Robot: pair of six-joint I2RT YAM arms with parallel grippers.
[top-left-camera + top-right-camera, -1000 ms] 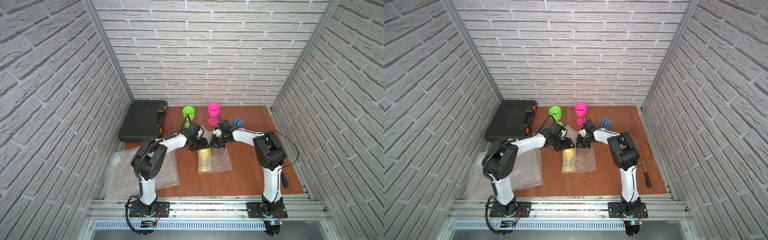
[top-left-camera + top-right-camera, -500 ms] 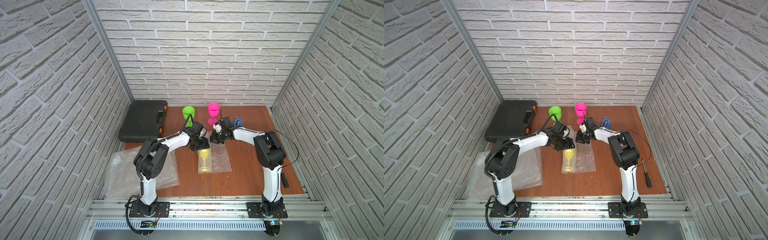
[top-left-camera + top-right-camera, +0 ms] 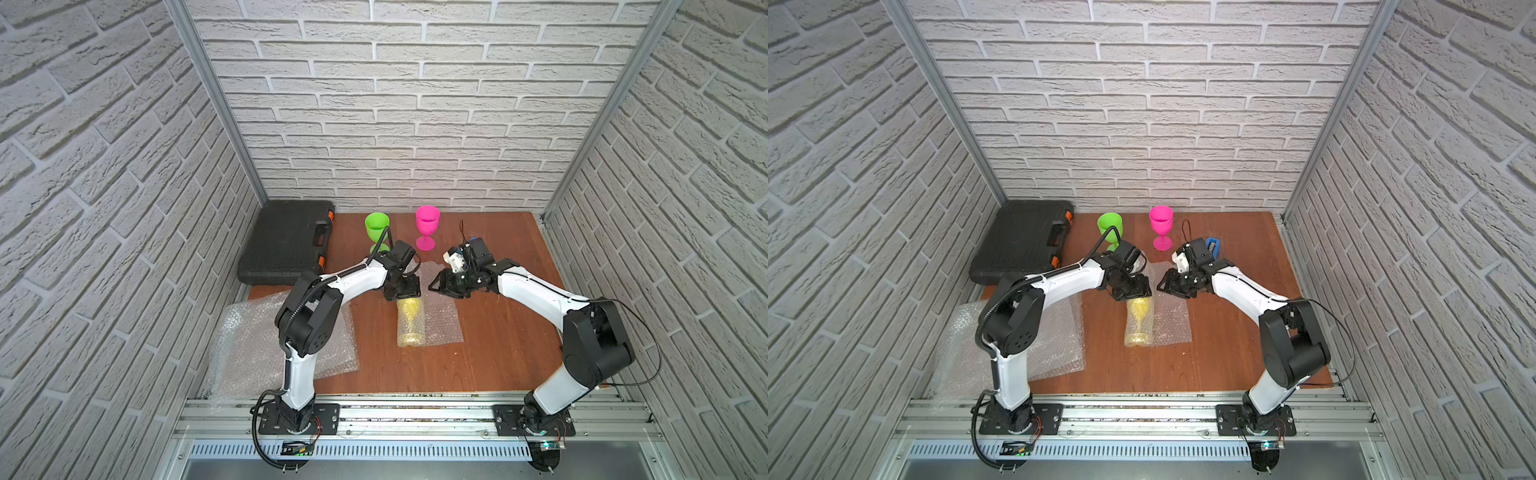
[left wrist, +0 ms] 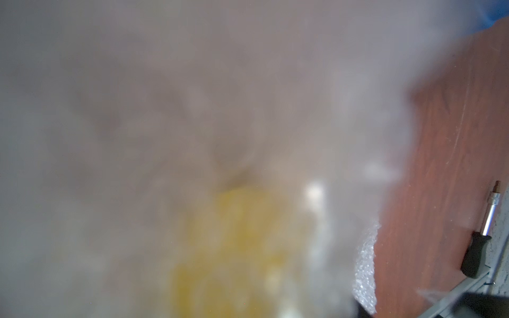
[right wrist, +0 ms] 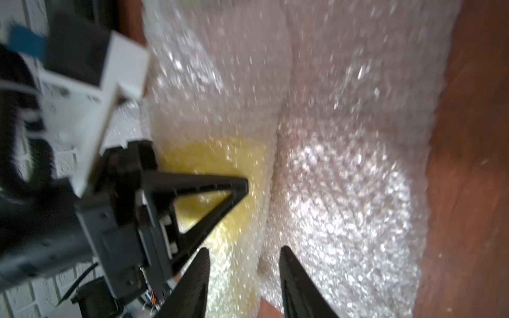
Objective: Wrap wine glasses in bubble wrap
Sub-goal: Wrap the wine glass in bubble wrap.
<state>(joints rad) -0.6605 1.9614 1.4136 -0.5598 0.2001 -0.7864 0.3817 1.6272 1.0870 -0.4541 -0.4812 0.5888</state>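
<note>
Top views both catch the first wrap half done: the yellow goblet point(image 3: 409, 318) lies on its side mid-tabletop point(image 3: 507, 345), rolled into the left edge of a bubble wrap sheet point(image 3: 444, 322) whose other half lies flat toward the right arm. Its long axis runs from back wall to front rail, mouth to the back, foot to the front. The left hand point(image 3: 402, 289) sits over the bowl end, fingers spread across the roll; whether it truly clamps I cannot tell. The right hand point(image 3: 435, 286) hovers just beside, at the sheet's far corner. The green goblet point(image 3: 377, 226) and pink goblet point(image 3: 427, 218) stand upright and bare at the back; spare sheets point(image 3: 253, 345) lie under the left arm. Left wrist view is nearly all fog, wrap against the lens and the yellow goblet point(image 4: 234, 247) only a smear, so it settles nothing about that grip. Right wrist view shows the right hand point(image 5: 243, 249) with fingers parted and nothing between them, above the sheet, while one finger point(image 5: 198, 180) of the left hand rests on the wrapped bowl. To my eye the next move calls for the right hand to pinch the loose flap and carry it over the roll while the left stops the goblet turning
</note>
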